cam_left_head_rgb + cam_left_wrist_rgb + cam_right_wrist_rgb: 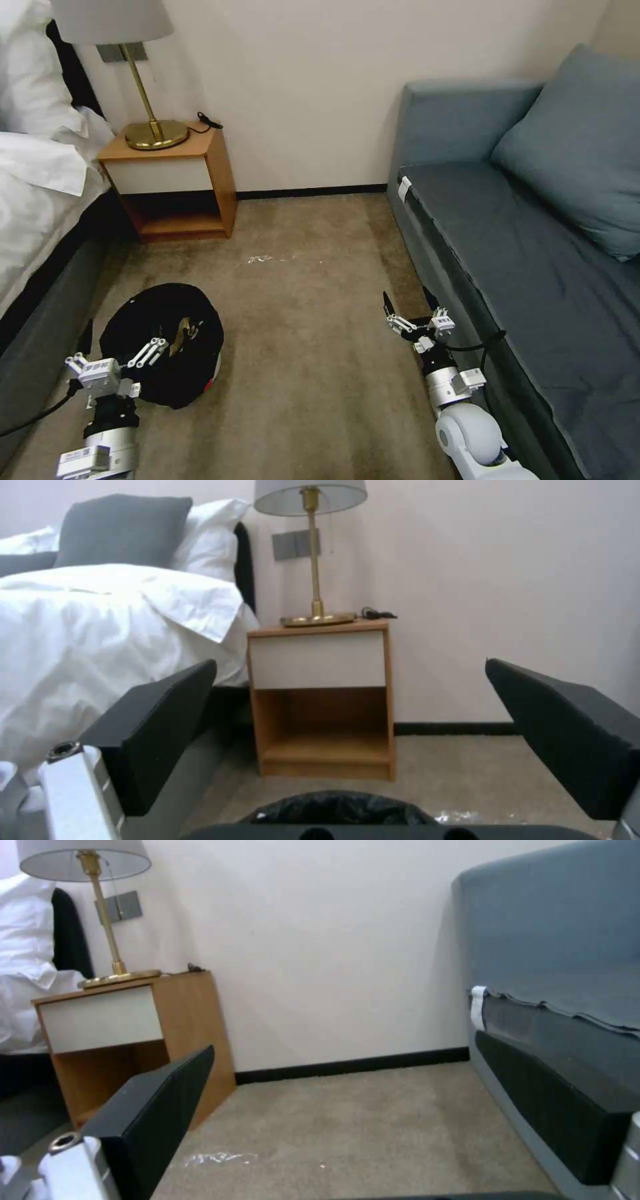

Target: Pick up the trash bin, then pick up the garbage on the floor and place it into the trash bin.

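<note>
Above the carpet (313,320), both grippers, left (120,350) and right (413,310), gape, the left one beside the trash bin (163,343), seemingly untouched.

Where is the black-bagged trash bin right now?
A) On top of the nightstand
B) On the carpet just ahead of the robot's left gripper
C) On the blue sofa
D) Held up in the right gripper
B: the trash bin sits on the carpet by the open left gripper; the right gripper is open and empty.

Two silver and white robot arms with black parts.
The left gripper (117,353) and right gripper (411,308) have white linkages, black flat jaws, black cables, grey wrist cylinders.
</note>
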{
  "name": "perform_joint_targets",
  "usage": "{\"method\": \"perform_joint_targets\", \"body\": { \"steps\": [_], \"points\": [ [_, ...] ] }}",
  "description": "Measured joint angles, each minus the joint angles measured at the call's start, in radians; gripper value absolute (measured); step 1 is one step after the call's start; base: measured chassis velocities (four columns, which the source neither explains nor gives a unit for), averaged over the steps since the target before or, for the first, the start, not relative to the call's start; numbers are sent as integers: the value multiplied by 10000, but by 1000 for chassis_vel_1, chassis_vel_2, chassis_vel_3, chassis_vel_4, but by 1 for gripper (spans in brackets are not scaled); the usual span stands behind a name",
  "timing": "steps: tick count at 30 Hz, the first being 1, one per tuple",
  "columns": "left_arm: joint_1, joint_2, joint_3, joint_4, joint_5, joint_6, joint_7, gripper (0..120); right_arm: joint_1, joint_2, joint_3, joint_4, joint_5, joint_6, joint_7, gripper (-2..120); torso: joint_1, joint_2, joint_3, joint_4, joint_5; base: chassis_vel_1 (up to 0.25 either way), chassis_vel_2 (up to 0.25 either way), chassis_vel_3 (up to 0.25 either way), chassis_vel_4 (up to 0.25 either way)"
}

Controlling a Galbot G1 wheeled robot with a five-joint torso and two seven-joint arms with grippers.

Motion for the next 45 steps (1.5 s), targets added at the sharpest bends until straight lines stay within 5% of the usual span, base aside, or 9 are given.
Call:
{"method": "perform_joint_targets", "body": {
  "steps": [45],
  "points": [
    [-29, -1, 0, 2, -39, 67, -54, 100, 46, -4, -29, -58, 3, 2, 2, 100, 1, 0, 1, 0, 0, 0, 0, 0, 0]
  ]
}}
